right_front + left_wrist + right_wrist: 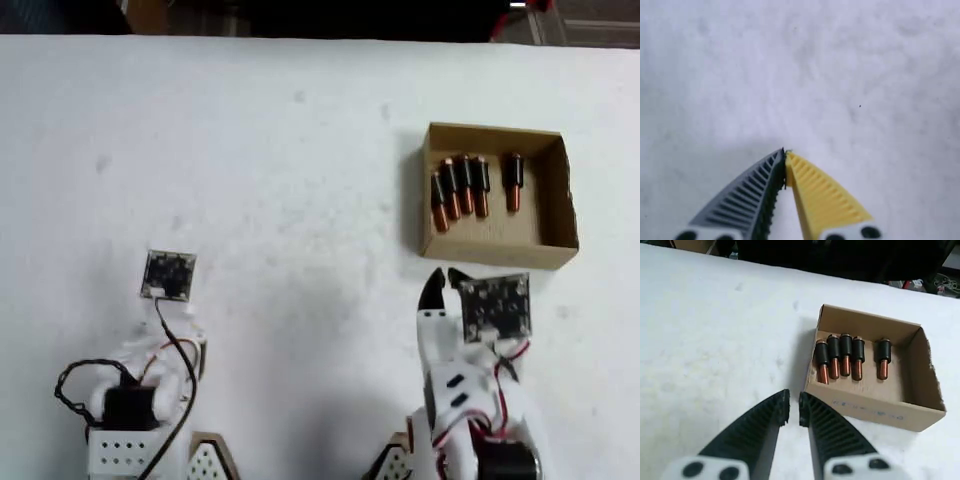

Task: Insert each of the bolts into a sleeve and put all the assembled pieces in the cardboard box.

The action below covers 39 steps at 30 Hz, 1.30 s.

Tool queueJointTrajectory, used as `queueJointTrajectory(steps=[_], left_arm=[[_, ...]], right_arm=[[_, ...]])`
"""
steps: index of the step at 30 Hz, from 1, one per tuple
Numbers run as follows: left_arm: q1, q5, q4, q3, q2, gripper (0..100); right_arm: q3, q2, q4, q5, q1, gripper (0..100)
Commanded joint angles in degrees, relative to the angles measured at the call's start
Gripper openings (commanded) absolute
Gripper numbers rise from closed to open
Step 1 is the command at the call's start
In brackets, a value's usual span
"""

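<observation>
The cardboard box stands at the right of the table, its front wall facing my right arm. Inside lie several copper bolts in black sleeves, side by side, with one more a little apart. My right gripper sits just in front of the box's near left corner; its black fingertips are almost touching, with nothing between them. My left gripper points down at bare table, its grey and yellow fingers shut and holding nothing. In the high view it is hidden under its camera board.
The white table is bare around both arms. Its far edge meets a dark background at the back. Both arm bases stand at the front edge.
</observation>
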Motion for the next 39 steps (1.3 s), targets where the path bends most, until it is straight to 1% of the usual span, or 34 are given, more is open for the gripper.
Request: queueJointTrajectory(steps=[1,9,20,26,33,39], left_arm=[[-0.31,0.26,0.26,-0.09,-0.66,2],[-0.31,0.26,0.26,-0.09,-0.66,2],[-0.31,0.26,0.26,-0.09,-0.66,2],[-0.31,0.26,0.26,-0.09,-0.66,2],[-0.31,0.26,0.26,-0.09,-0.66,2],[-0.31,0.26,0.26,-0.09,-0.66,2]], right_arm=[[4.66,-0.13,-4.35,-0.35,-0.57,1.7],[13.27,-0.13,-8.4,-0.35,-0.57,1.7],[19.6,-0.13,-8.57,0.0,-0.66,1.7],[25.58,-0.13,-14.37,0.0,-0.66,1.7],[30.68,-0.13,-18.77,0.09,-0.66,1.7],[31.91,-0.13,-19.91,0.09,-0.66,1.8]])
